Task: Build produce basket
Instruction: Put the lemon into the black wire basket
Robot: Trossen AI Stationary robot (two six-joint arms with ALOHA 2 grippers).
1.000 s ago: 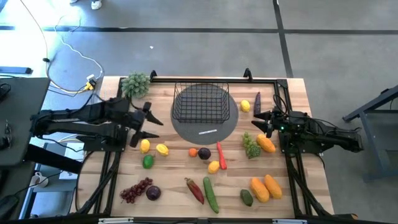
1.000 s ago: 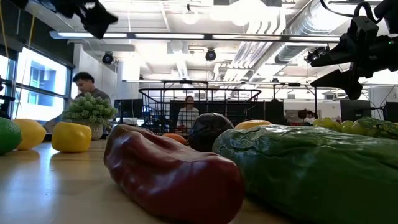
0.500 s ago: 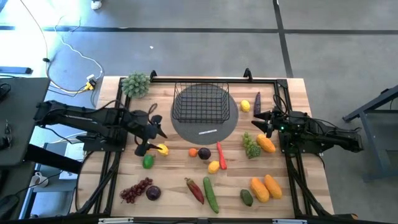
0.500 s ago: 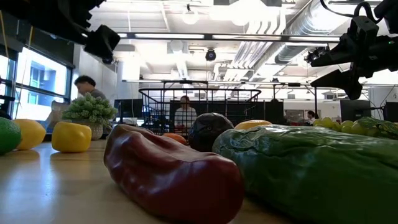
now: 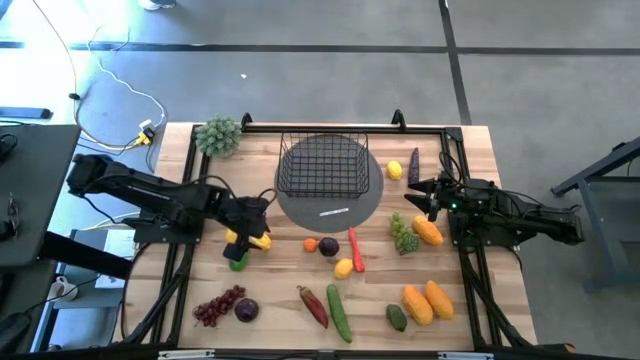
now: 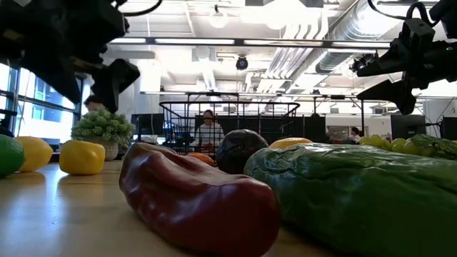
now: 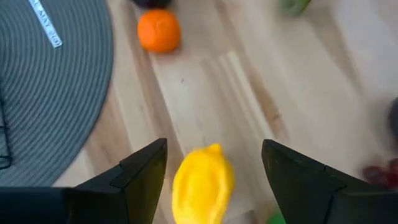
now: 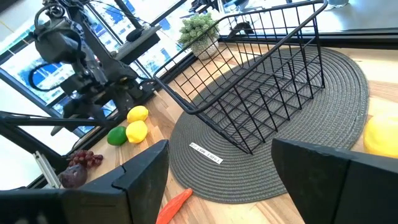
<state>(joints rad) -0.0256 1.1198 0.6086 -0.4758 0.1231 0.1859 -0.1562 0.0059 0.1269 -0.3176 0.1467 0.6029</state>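
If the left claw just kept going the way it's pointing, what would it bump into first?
Probably the yellow lemon: it lies between the left gripper's open fingers, right ahead. Beyond it there's bare wood, then the orange fruit. How far off it is remains unclear.

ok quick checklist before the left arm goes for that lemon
1. Left gripper open: ok.
2. Lemon between its fingers: ok, in the left wrist view.
3. Lemon gripped: not ok, not yet gripped.
4. Basket upright on the grey mat: ok.
5. Basket ready to receive: ok, nothing visible inside.
6. Right gripper out of the way: ok, open, waiting by the green grapes.
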